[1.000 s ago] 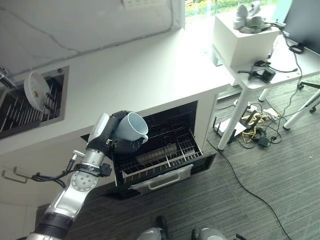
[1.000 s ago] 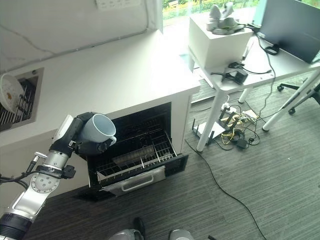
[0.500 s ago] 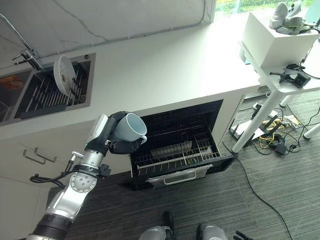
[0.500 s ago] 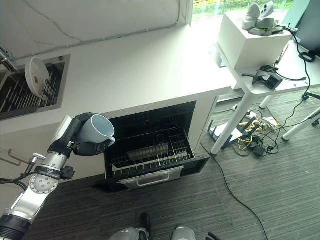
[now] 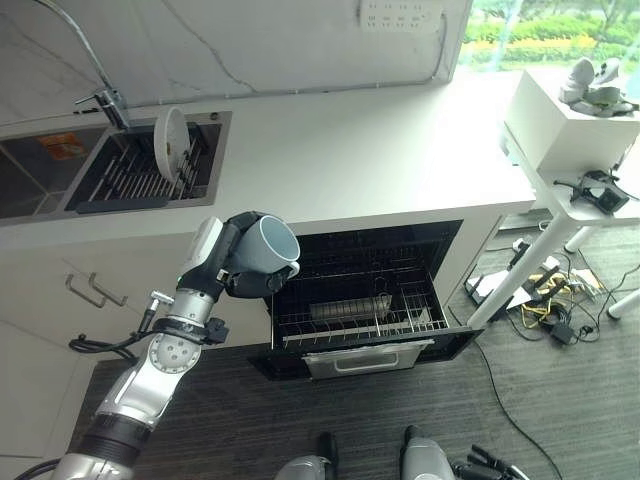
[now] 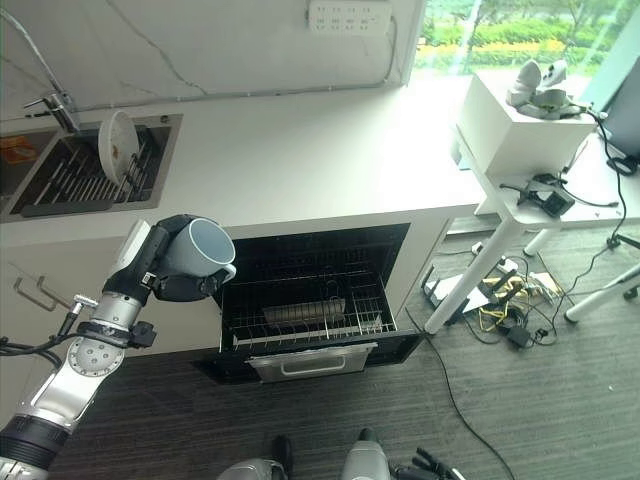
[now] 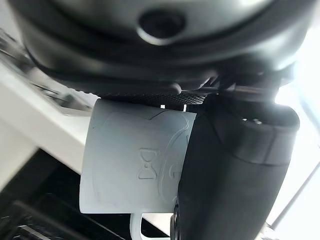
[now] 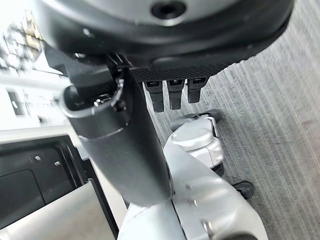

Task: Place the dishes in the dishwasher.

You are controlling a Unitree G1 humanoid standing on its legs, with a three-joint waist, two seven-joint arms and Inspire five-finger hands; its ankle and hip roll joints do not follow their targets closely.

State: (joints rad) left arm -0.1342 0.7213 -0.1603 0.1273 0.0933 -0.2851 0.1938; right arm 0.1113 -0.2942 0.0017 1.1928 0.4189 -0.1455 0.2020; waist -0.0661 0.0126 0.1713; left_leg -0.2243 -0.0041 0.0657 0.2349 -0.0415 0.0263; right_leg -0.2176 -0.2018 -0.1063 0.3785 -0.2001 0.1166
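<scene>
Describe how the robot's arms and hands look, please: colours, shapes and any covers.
The left arm is silver-grey metal with rounded joint housings and a dark band near its lower end. The left hand is dark, with a white cover on its back. The right hand is dark too, with a thick rounded thumb and short blocky fingers.

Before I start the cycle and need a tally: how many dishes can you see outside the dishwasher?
2. A pale blue mug is held in the left hand, beside the open dishwasher. A white plate stands upright in the sink rack. More may be hidden.
</scene>
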